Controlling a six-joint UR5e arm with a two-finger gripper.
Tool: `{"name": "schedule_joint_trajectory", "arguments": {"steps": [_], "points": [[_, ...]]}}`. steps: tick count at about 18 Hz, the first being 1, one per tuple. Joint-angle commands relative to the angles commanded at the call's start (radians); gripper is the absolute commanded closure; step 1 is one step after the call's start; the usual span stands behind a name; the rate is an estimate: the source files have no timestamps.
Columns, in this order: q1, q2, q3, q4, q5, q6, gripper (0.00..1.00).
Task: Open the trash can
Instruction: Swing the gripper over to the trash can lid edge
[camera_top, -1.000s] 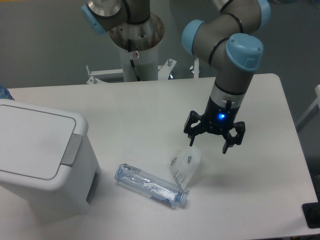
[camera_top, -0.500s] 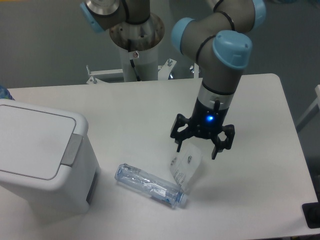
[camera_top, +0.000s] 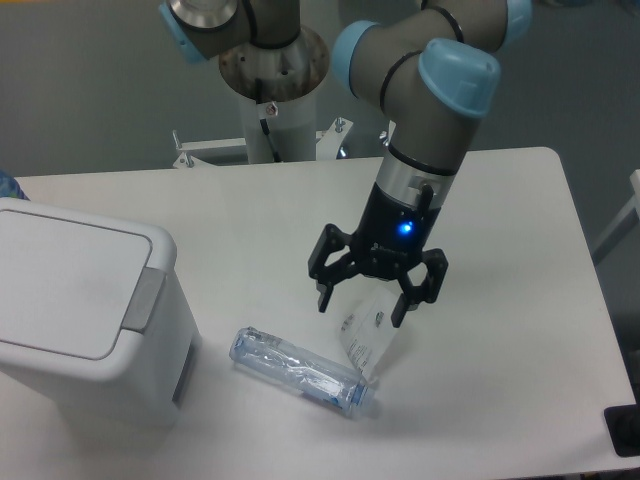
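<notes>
The trash can (camera_top: 85, 320) is a large white boxy bin at the left edge of the table, its flat lid down and a grey push tab (camera_top: 146, 299) at the right rim. My gripper (camera_top: 362, 306) hangs open over the middle of the table, well to the right of the bin, with nothing between its black fingers. It hovers high above a clear plastic wrapper (camera_top: 370, 330).
A clear crushed plastic bottle (camera_top: 300, 372) lies on the table between the bin and the gripper, its cap end beside the wrapper. The arm's base column (camera_top: 272, 90) stands at the back. The table's right edge (camera_top: 590, 300) lies beyond the gripper.
The arm has swung left and slightly toward the front, carrying the open gripper from right of the wrapper to above it. Bin, bottle and wrapper have not moved.
</notes>
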Motion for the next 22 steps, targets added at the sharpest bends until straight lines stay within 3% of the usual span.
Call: {"name": "schedule_joint_trajectory", "arguments": {"steps": [6,14,22], "points": [[-0.080,-0.006,0.112,0.003,-0.057,-0.123,0.00],[-0.104,-0.002,0.062,0.005,-0.080,-0.151,0.00],[-0.177,0.026,-0.004,0.014,-0.043,-0.146,0.00]]}}
